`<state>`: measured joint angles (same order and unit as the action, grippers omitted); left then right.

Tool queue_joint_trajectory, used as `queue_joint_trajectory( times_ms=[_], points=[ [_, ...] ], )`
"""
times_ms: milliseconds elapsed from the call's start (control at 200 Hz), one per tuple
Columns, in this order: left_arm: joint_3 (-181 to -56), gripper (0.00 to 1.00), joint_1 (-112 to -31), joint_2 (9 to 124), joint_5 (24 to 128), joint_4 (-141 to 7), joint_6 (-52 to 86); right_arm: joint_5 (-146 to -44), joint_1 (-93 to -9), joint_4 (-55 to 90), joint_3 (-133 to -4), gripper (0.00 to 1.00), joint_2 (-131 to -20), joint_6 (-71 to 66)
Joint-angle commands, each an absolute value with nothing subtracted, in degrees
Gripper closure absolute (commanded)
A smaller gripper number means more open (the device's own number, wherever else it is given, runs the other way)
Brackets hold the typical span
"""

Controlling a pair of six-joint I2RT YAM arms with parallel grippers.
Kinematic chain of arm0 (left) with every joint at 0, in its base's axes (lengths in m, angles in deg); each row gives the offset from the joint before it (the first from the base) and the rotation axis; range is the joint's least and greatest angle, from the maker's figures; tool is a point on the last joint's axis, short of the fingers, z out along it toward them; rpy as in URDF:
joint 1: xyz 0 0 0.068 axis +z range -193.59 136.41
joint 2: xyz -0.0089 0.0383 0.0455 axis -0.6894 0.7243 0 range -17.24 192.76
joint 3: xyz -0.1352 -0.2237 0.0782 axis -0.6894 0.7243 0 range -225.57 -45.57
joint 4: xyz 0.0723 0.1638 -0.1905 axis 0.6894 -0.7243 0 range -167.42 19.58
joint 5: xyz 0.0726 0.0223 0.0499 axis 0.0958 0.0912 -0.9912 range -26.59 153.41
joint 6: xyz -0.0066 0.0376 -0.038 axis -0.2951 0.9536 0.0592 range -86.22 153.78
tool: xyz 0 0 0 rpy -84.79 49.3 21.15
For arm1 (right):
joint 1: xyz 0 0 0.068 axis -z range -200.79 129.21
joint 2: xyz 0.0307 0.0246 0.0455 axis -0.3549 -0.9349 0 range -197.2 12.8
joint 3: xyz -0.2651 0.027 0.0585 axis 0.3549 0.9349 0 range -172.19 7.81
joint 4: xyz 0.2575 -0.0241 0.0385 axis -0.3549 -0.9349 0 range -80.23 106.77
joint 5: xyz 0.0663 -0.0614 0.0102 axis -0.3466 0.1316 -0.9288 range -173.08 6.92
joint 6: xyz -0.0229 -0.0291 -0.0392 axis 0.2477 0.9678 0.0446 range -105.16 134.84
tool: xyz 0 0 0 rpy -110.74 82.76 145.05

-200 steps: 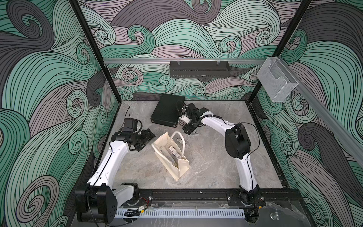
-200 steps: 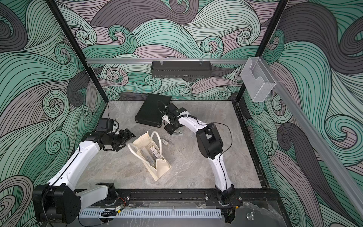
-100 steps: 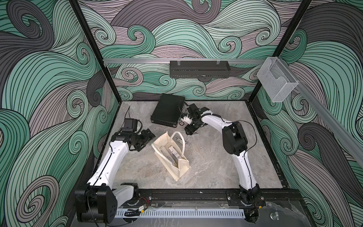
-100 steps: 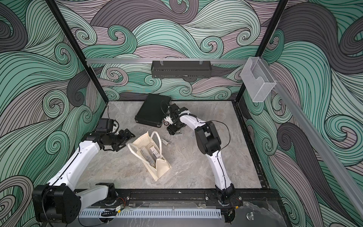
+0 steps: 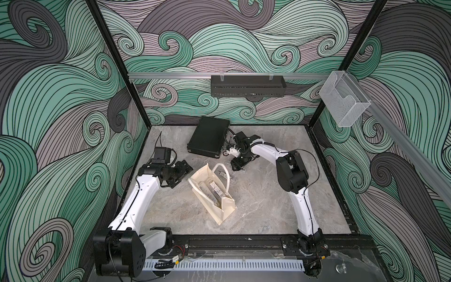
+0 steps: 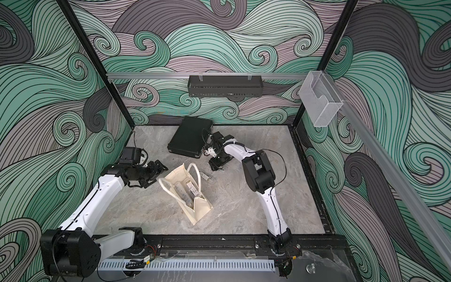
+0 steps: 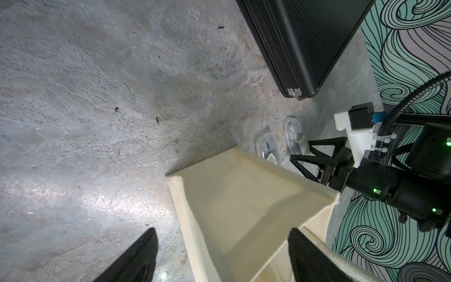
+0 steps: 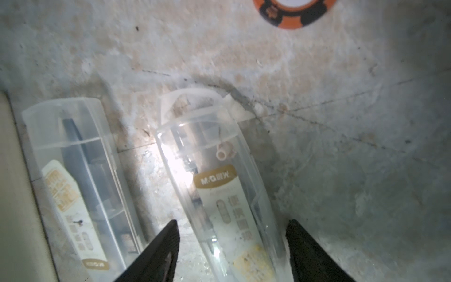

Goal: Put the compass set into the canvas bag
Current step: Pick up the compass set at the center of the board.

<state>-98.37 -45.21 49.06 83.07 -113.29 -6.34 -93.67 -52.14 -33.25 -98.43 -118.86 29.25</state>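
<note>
right end effector point(image 8: 230, 227): jaws apart, straddling compass set point(image 8: 214, 166) beside canvas bag point(image 7: 244, 195) | left end effector point(image 7: 222, 230): jaws apart, beside canvas bag

1. A grey marbled tabletop point(image 5: 268, 200) is carrying everything.
2. A cream canvas bag point(image 5: 227, 207) is sitting near its middle.
3. A black briefcase point(image 5: 208, 140) is lying flat near the back wall.
4. A clear compass set case point(image 8: 214, 185) is lying beside a second clear case point(image 8: 80, 175), which is resting just beside the bag.
</note>
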Motion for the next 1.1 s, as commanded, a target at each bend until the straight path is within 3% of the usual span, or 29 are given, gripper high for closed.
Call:
queue_joint_trajectory(
  times_ms=[0, 280, 525, 841, 1096],
  points=[
    [-99.13, 0.15, -45.08, 49.56, 83.18, -113.69, -6.12, -91.1, -53.06, -34.03, -97.38, 0.3, -117.34, 29.27],
    [-99.1, 0.15, -45.15, 48.94, 83.23, -113.68, -5.97, -84.78, -55.47, -32.88, -98.61, 0.35, -120.78, 29.96],
    [-98.62, 0.15, -45.21, 48.77, 83.18, -113.22, -5.82, -84.03, -55.81, -32.62, -98.72, 0.45, -120.45, 28.85],
    [-97.65, 0.15, -45.15, 47.39, 83.42, -112.46, -5.52, -83.55, -55.84, -32.09, -97.03, 0.56, -117.09, 26.89],
    [-97.92, 0.15, -45.13, 45.24, 83.01, -112.91, -4.63, -84.64, -53.85, -32.36, -96.01, 0.59, -109.81, 23.52]
  ],
)
